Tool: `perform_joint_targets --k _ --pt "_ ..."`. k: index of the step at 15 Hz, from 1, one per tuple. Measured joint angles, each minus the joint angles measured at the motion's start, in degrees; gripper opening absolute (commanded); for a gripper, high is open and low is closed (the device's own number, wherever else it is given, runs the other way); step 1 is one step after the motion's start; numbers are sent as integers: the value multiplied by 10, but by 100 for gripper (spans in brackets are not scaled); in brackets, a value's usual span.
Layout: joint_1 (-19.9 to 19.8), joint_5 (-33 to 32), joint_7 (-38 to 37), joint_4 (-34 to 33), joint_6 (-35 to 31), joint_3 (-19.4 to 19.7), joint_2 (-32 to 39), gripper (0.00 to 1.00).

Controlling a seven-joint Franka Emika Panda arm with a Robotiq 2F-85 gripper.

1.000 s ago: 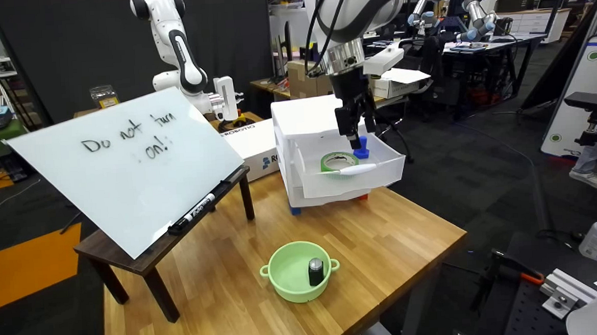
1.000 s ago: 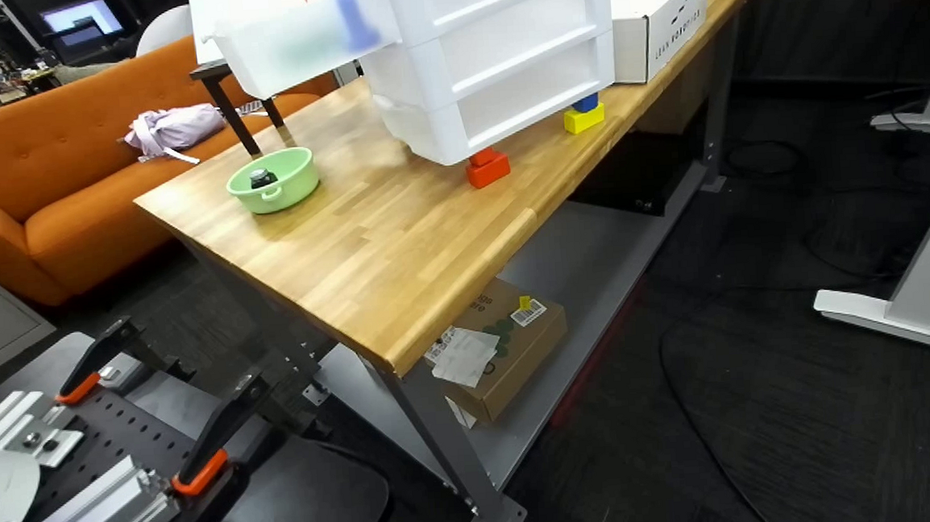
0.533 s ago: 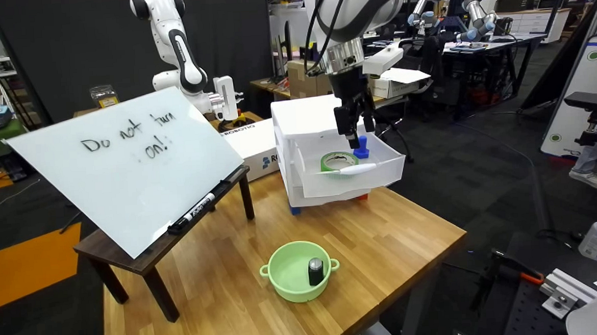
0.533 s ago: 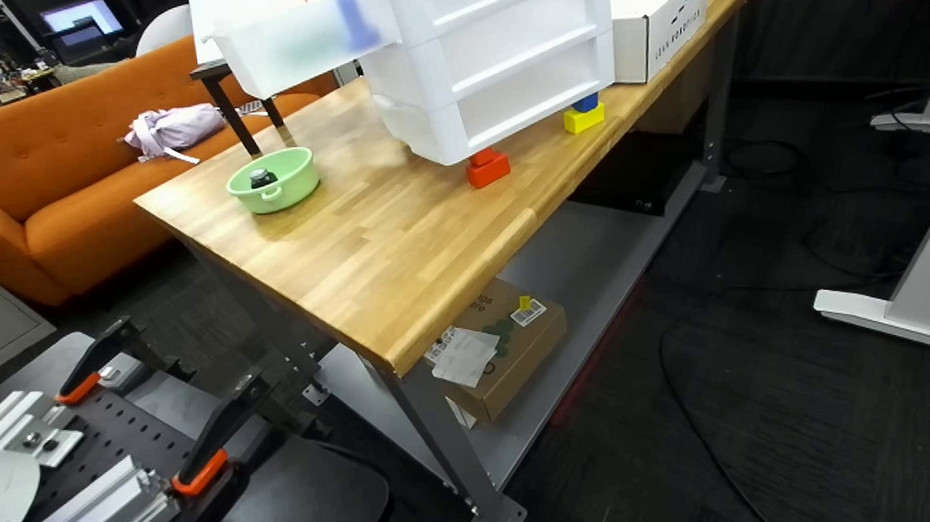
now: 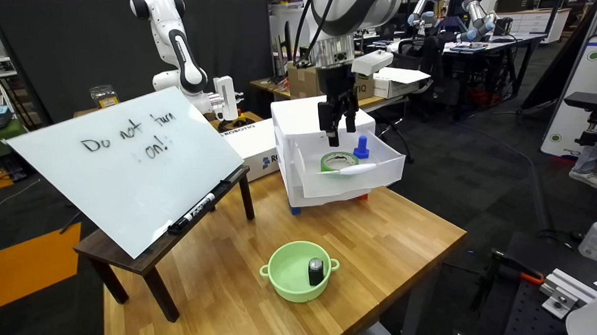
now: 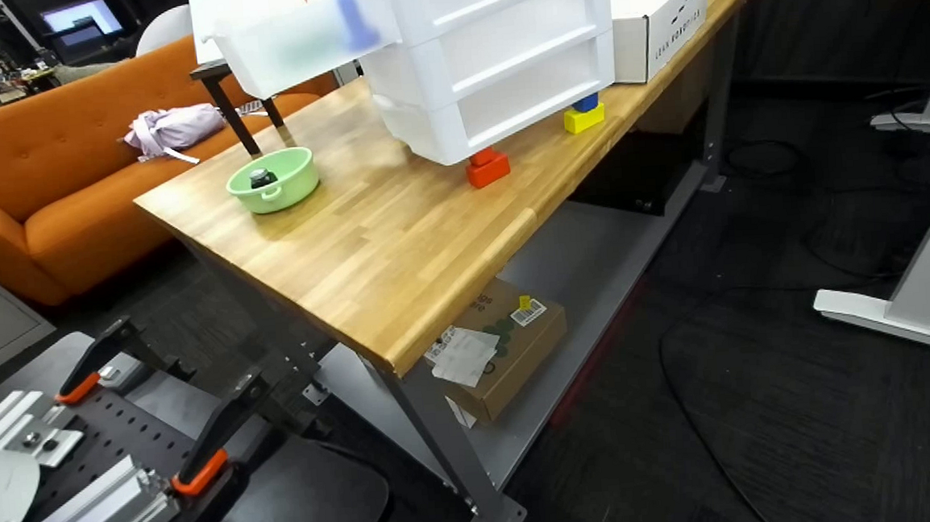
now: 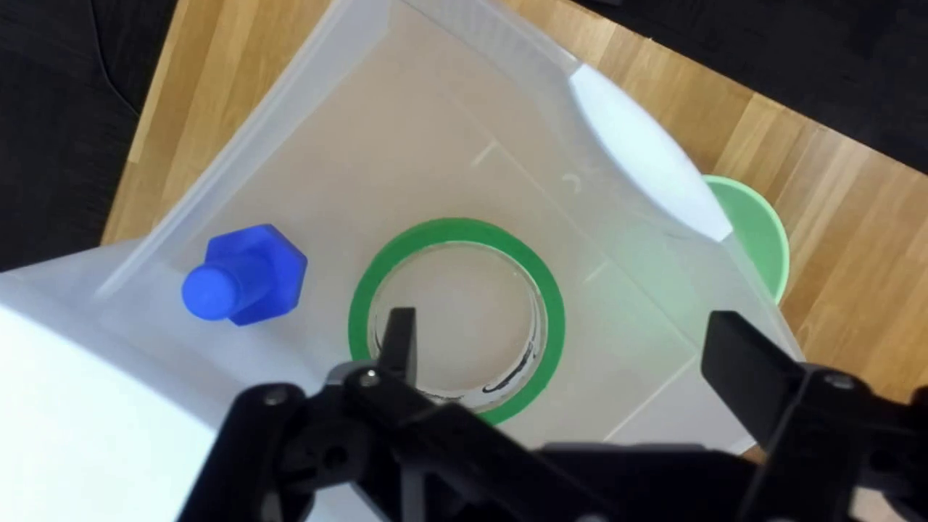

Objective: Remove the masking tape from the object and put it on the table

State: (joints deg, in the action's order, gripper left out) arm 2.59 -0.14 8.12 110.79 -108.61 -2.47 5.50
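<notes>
Hovering above the pulled-out drawer (image 5: 376, 180), the gripper (image 5: 342, 134) is spread wide, holding nothing. Grasping the tape (image 7: 455, 230), which lies inside, and carrying it to the table (image 5: 394, 239) both seem left to do. The tape rests flat, hole facing up (being round, it has no long axis sideways).

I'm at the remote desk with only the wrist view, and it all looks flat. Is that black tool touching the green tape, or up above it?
Observer: Above it: in an exterior view the tool hangs clear of the green tape.
Visitor: A green bowl peeks out past the drawer. Anything in it?
Observer: Yes, a black thing with a silvery top.
Visitor: Any writing around that I'm missing?
Observer: A whiteboard reads "Do not turn on!"
</notes>
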Motion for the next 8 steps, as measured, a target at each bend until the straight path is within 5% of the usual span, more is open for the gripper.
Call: perform_joint_targets --k 8 --pt "-2 27 24 8 -13 2 4 100"
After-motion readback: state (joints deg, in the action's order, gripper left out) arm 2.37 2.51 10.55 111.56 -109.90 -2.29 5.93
